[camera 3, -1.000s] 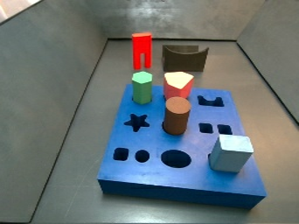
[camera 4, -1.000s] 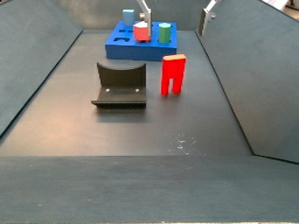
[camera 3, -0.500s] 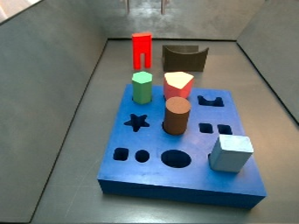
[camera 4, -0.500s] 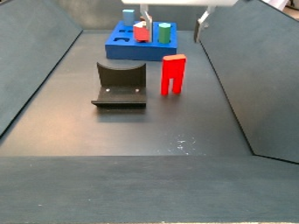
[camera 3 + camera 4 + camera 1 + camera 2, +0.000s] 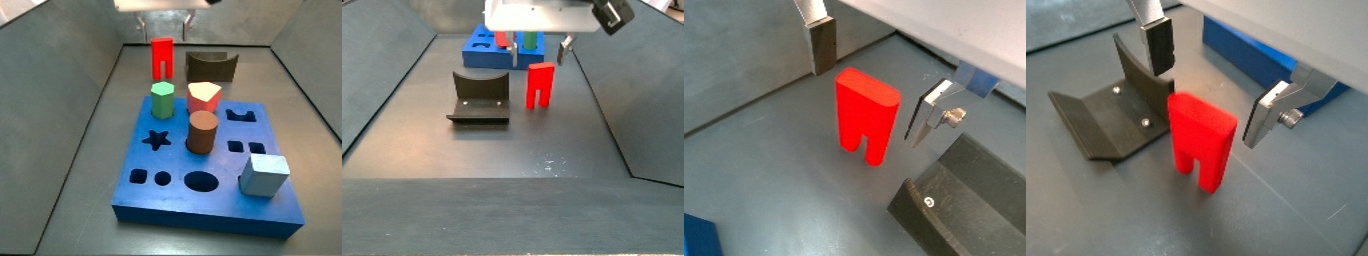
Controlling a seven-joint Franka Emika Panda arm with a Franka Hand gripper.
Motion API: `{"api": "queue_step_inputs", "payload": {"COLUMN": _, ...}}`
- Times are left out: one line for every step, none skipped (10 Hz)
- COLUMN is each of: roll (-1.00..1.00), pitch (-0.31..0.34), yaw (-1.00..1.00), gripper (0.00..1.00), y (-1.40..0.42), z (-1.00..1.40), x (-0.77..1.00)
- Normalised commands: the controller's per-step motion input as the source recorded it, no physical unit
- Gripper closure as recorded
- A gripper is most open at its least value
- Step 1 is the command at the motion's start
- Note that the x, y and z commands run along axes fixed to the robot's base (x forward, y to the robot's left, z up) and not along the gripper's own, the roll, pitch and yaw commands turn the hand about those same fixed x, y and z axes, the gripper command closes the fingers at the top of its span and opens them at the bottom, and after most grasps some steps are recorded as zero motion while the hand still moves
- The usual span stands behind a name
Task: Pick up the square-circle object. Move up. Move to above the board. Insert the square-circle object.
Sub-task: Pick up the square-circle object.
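The square-circle object [image 5: 162, 55] is a tall bright red block with two legs. It stands upright on the dark floor beyond the far end of the board [image 5: 171, 166], beside the fixture [image 5: 211, 68]. It also shows in a side view [image 5: 540, 85] and in both wrist views [image 5: 865, 115] [image 5: 1200, 135]. My gripper [image 5: 539, 48] hangs open just above it, also seen in a side view [image 5: 163, 22]. In both wrist views the gripper [image 5: 878, 78] [image 5: 1212, 78] has one finger [image 5: 823, 45] on each side of the block's top, not touching it.
On the blue board stand a green hexagonal block [image 5: 162, 100], a red-and-white pentagonal block [image 5: 203, 97], a brown cylinder [image 5: 202, 132] and a grey cube [image 5: 263, 175]. The fixture [image 5: 1106, 125] lies close beside the red block. Grey walls enclose the floor.
The gripper has come down from the top edge toward the red block; its body now fills the top of both side views. The block has not moved.
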Motion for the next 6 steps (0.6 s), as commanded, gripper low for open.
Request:
{"api": "queue_step_inputs", "payload": {"roll": -0.09, "pitch": -0.076, "yaw": 0.08, "gripper": 0.0, "y": 0.27, "z": -0.88, "x": 0.0}}
{"api": "queue_step_inputs", "payload": {"roll": -0.06, "pitch": -0.076, "yaw": 0.09, "gripper": 0.0, "y": 0.31, "z": -0.82, "x": -0.03}}
{"api": "queue_step_inputs", "payload": {"roll": 0.0, "pitch": -0.034, "yaw": 0.06, "gripper": 0.0, "y": 0.12, "z": -0.37, "x": -0.07}}
{"api": "queue_step_inputs", "payload": {"roll": 0.0, "pitch": -0.007, "yaw": 0.0, "gripper": 0.0, "y": 0.0, "z": -0.15, "x": -0.02}}
{"api": "queue_step_inputs", "payload": {"roll": 0.0, "pitch": -0.064, "yaw": 0.0, "gripper": 0.0, "y": -0.05, "z": -0.23, "x": -0.03}}
{"api": "queue_step_inputs", "payload": {"roll": 0.0, "pitch": -0.007, "yaw": 0.0, "gripper": 0.0, "y": 0.0, "z": -0.05, "x": 0.0}}
